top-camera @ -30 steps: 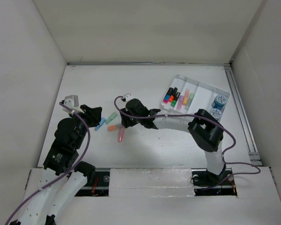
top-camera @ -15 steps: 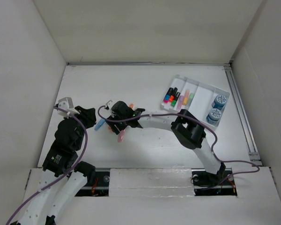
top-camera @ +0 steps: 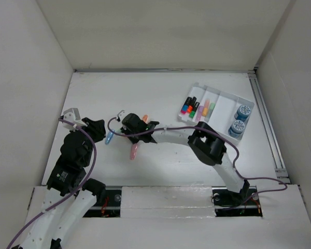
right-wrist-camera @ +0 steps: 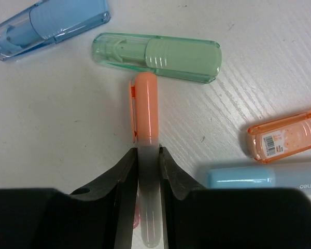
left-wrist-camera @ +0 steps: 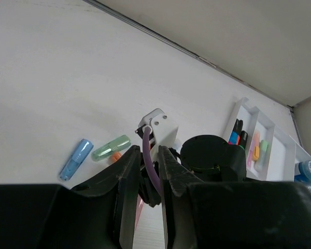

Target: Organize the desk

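Where the desk (top-camera: 160,93) spreads flat and white between its wall panels, it lies directly beneath both sets of jaws. Right gripper (right-wrist-camera: 147,153): clenched on the pale barrel of an orange-capped highlighter (right-wrist-camera: 145,111). The cap points away, its tip just at the edge of a green highlighter (right-wrist-camera: 160,56) lying on the surface. A blue highlighter (right-wrist-camera: 52,23) lies beside the green one. Left gripper (left-wrist-camera: 149,155): poised above the desk to the left, jaws narrowly parted, nothing between them. A compartmented tray (top-camera: 224,110) sits well apart, far right.
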`<state>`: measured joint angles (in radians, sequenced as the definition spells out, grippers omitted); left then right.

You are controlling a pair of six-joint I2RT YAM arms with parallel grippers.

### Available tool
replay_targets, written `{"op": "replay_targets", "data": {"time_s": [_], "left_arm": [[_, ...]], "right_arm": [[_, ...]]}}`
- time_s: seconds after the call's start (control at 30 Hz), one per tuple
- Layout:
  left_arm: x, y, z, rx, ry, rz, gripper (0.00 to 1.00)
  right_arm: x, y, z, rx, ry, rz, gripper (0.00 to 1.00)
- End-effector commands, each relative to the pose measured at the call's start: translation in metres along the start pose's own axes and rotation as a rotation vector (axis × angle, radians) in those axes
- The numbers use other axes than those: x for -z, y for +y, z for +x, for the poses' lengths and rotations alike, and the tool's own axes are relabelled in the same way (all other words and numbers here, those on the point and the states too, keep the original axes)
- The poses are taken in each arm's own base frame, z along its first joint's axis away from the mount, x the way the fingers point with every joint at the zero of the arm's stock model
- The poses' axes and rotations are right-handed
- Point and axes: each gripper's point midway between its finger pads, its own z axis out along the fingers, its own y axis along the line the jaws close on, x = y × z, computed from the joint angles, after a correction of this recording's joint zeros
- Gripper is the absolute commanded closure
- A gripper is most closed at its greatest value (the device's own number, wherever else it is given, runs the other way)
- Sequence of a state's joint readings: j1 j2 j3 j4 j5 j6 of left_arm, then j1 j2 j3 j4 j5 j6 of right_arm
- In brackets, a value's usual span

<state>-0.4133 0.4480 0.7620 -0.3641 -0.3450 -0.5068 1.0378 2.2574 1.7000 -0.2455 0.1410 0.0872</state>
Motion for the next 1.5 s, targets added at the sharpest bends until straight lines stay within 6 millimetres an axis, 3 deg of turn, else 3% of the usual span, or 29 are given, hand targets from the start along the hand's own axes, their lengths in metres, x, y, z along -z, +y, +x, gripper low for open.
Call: {"op": "replay_targets", "data": {"time_s": [0.0,0.1,0.3,0.33,0.4,0.43,0.53,0.57,0.6,0.67,0.7,0.8,0.83,0.9,0.93,1.0,1.03,1.13,1.17,1.3,1.47], "left_arm": [[0.005,-0.012,-0.020,0.028,-0.050,0.040,0.83],[0.005,-0.013,-0.020,0.027,-0.050,0.046,0.83],[0.006,-0.014,-0.018,0.023,-0.044,0.055,0.82],[0.005,-0.014,-0.018,0.022,-0.046,0.057,0.82],[0.005,-0.016,-0.017,0.021,-0.042,0.066,0.82],[0.004,-0.019,-0.013,0.010,-0.029,0.091,0.82],[0.000,-0.030,-0.007,-0.018,-0.015,0.153,0.76],[-0.002,-0.039,0.006,-0.039,0.036,0.211,0.74],[-0.002,-0.044,0.008,-0.046,0.044,0.235,0.72],[-0.004,-0.046,0.013,-0.060,0.064,0.246,0.71],[-0.004,-0.045,0.013,-0.061,0.067,0.242,0.71],[-0.005,-0.046,0.016,-0.068,0.075,0.252,0.71],[-0.005,-0.047,0.015,-0.068,0.075,0.257,0.71],[-0.006,-0.048,0.017,-0.078,0.082,0.265,0.70],[-0.005,-0.050,0.018,-0.079,0.086,0.275,0.70],[-0.006,-0.050,0.020,-0.084,0.094,0.276,0.70],[-0.007,-0.051,0.020,-0.085,0.092,0.277,0.69],[-0.007,-0.051,0.021,-0.087,0.098,0.277,0.69],[-0.008,-0.051,0.021,-0.087,0.099,0.277,0.69],[-0.008,-0.050,0.022,-0.090,0.103,0.274,0.69],[-0.008,-0.050,0.021,-0.089,0.098,0.270,0.69]], "right_arm": [[0.004,-0.009,0.003,-0.022,-0.017,0.040,0.76],[0.012,-0.006,-0.015,-0.046,-0.087,0.026,0.81],[0.036,-0.027,-0.056,-0.122,-0.209,0.060,0.93],[0.041,-0.026,-0.054,-0.139,-0.213,0.053,0.94],[0.067,-0.037,-0.077,-0.182,-0.292,0.040,0.96],[0.094,-0.047,-0.089,-0.239,-0.370,0.020,0.97],[0.109,-0.078,-0.091,-0.313,-0.408,0.044,0.97],[0.123,-0.093,-0.088,-0.345,-0.431,0.068,0.97],[0.131,-0.126,-0.085,-0.395,-0.447,0.124,0.97],[0.148,-0.164,-0.068,-0.498,-0.458,0.198,0.98],[0.158,-0.205,-0.056,-0.568,-0.467,0.271,0.98],[0.186,-0.253,-0.025,-0.741,-0.509,0.343,0.98],[0.198,-0.284,-0.010,-0.797,-0.527,0.388,0.98],[0.207,-0.303,0.010,-0.854,-0.539,0.393,0.97],[0.219,-0.325,0.023,-0.910,-0.555,0.436,0.97],[0.225,-0.342,0.041,-0.964,-0.544,0.478,0.97],[0.230,-0.360,0.055,-0.999,-0.538,0.522,0.97],[0.233,-0.383,0.067,-1.038,-0.536,0.546,0.96],[0.229,-0.400,0.079,-1.070,-0.511,0.560,0.93],[0.222,-0.418,0.074,-1.078,-0.508,0.556,0.88],[0.218,-0.434,0.070,-1.085,-0.492,0.579,0.59]]}}
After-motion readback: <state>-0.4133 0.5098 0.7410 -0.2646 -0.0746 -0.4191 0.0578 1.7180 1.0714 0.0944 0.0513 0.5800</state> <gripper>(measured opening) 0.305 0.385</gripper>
